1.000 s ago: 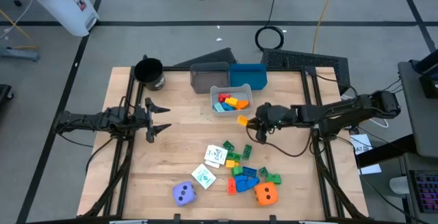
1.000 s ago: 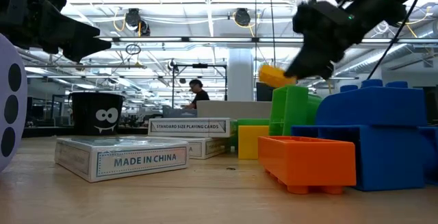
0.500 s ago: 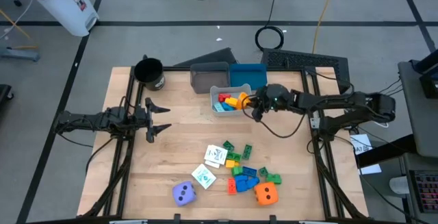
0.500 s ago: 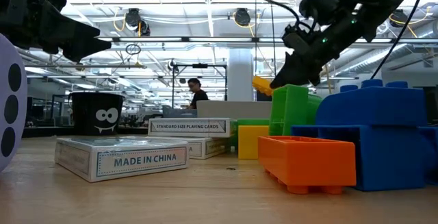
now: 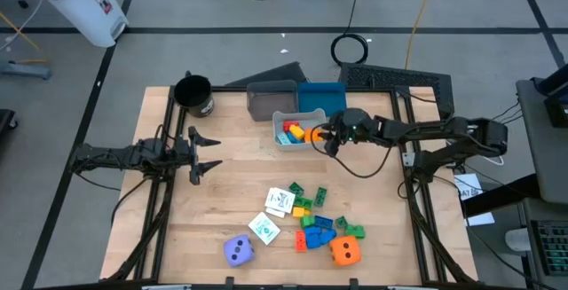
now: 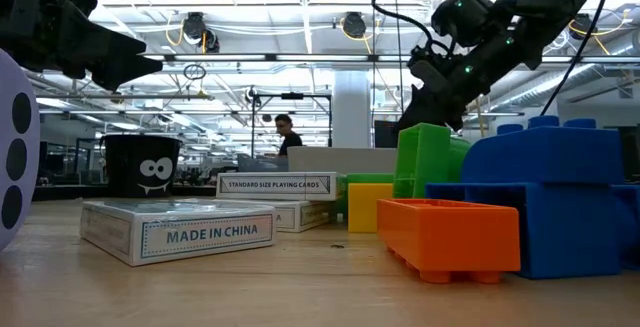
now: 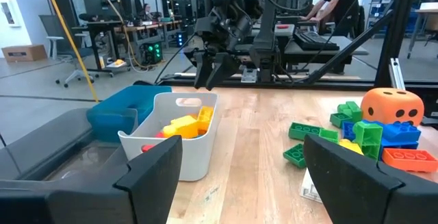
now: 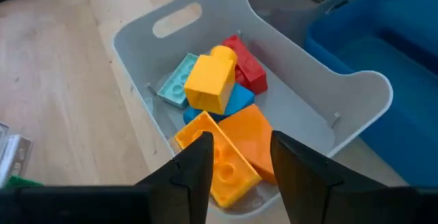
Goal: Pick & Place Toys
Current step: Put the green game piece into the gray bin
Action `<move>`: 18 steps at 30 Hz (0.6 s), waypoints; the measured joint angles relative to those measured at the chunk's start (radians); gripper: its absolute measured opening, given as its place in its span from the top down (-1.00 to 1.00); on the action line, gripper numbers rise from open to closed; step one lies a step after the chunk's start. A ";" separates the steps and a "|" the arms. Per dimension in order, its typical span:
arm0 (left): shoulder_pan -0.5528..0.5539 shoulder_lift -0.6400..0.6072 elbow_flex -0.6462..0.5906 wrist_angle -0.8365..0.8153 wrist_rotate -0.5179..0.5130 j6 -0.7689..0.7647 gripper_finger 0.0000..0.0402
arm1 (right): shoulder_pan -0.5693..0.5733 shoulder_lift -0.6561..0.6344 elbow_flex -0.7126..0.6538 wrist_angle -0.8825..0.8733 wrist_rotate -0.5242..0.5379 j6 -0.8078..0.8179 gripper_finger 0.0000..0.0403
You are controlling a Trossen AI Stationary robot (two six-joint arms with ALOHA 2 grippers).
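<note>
The right claw (image 5: 325,136) hangs over the edge of a small white bin (image 5: 282,118) near the back of the wooden tabletop (image 5: 231,161), its fingers parted and empty. Inside the bin lie a yellow block (image 8: 209,81), an orange block (image 8: 250,145), a red block (image 8: 247,67) and pale blue pieces. The left claw (image 5: 213,153) waits open above the tabletop's left side. More blocks (image 5: 321,226), three white card boxes (image 5: 273,215), a purple die (image 5: 238,251) and an orange die (image 5: 346,251) sit clustered at the front edge.
</note>
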 joint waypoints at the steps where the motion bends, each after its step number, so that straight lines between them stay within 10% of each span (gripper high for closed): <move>1: 0.000 0.000 0.000 0.000 0.000 0.000 -0.54 | 0.003 -0.002 0.000 0.004 0.000 -0.002 0.30; 18: 0.000 0.000 0.000 0.000 0.000 0.000 -0.55 | 0.382 -0.207 0.000 -0.025 -0.026 -0.168 0.24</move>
